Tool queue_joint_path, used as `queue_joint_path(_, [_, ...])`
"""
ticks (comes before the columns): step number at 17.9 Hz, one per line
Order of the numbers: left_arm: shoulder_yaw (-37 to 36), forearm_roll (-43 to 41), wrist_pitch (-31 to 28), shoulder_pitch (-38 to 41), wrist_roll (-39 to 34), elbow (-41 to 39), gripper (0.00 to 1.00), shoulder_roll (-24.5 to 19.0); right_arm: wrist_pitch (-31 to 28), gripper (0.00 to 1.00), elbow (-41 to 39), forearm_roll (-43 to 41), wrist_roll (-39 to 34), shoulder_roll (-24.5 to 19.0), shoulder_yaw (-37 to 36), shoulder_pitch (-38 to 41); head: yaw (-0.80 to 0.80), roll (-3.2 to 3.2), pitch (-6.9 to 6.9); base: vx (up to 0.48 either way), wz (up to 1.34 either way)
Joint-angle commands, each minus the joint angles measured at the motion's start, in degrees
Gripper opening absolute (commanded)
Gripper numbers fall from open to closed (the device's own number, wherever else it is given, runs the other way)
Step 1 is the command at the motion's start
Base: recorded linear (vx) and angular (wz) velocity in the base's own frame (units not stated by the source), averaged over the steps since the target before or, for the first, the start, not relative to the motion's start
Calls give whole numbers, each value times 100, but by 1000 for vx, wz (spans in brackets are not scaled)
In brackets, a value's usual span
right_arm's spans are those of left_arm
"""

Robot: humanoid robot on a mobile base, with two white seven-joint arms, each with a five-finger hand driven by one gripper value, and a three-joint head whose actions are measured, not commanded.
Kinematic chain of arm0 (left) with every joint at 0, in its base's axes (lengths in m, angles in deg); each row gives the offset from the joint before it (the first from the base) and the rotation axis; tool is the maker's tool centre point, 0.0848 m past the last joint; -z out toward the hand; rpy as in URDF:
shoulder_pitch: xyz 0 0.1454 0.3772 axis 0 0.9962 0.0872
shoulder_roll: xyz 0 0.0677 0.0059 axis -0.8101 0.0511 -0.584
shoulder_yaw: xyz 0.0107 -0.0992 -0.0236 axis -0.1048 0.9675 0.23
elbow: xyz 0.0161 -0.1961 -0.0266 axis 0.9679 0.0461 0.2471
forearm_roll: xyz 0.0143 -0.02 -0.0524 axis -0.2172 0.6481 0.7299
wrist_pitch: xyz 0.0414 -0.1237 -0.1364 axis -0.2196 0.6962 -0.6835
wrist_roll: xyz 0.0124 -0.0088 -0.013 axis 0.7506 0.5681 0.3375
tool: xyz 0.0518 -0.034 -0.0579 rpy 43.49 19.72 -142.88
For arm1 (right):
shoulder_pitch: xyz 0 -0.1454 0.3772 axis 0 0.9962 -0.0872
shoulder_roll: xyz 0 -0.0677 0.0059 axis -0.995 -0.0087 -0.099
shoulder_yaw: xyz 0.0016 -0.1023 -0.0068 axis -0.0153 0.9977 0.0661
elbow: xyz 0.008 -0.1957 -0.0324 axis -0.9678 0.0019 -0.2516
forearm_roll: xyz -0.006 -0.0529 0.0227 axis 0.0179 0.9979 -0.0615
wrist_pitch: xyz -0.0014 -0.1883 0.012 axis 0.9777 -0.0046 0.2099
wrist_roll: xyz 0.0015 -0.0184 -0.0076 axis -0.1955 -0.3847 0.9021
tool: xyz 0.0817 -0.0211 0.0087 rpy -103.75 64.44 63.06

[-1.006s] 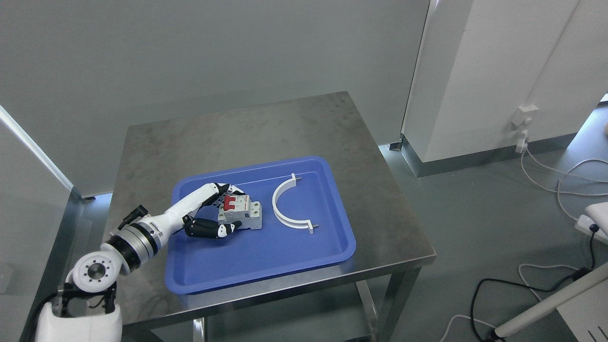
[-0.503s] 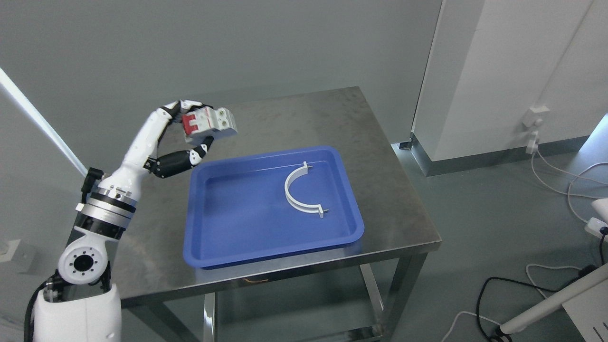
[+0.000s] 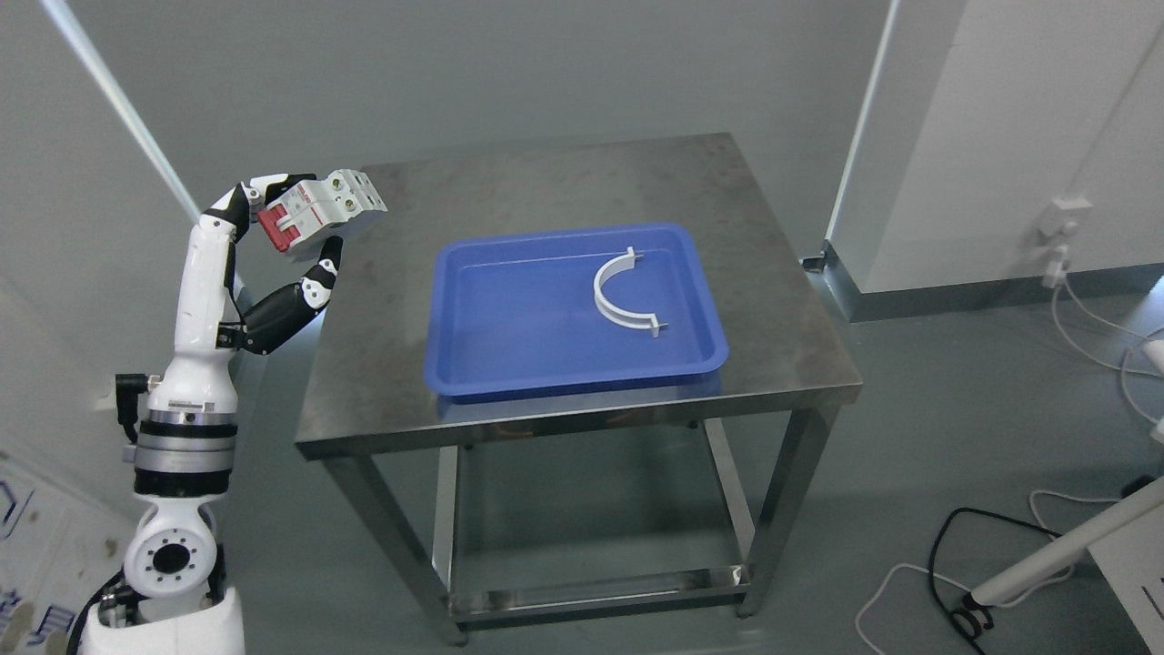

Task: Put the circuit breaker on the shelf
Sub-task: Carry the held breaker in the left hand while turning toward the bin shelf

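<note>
My left hand point(image 3: 296, 232) is shut on the circuit breaker point(image 3: 320, 212), a white block with red switch levers. It holds the breaker up in the air, tilted, just beyond the left edge of the steel table point(image 3: 382, 364). The left arm rises from the lower left of the picture. The right arm is out of view. No shelf shows in the picture.
A blue tray point(image 3: 509, 364) sits on the table with a white curved clamp piece point(image 3: 618, 296) in its right part. Grey walls stand behind and at the left. White cables point(image 3: 1091, 346) lie and a white pole point(image 3: 1055, 555) stands on the floor at the right.
My left hand took the breaker out of the blue tray and lifted it up and to the left, off the table's side. The camera has pulled back, so the whole picture shifted.
</note>
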Motion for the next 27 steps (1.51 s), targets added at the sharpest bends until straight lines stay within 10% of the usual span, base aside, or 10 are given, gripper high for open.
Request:
queue_joint_path(1, [15,219,114,292,141,-224,16,53,-958,100,0,0,0,100,114,0,0,0,0,-274,327])
queue_joint_path(13, [-90,571,817,442,485,-312,16,53,-958,100,8,0,0,100,114,0,0,0,0,-391,175])
queue_joint_path(27, [-46,580,62,-807,503,-312,16,53,-958,100,0,0,0,100,114,0,0,0,0,-412,77])
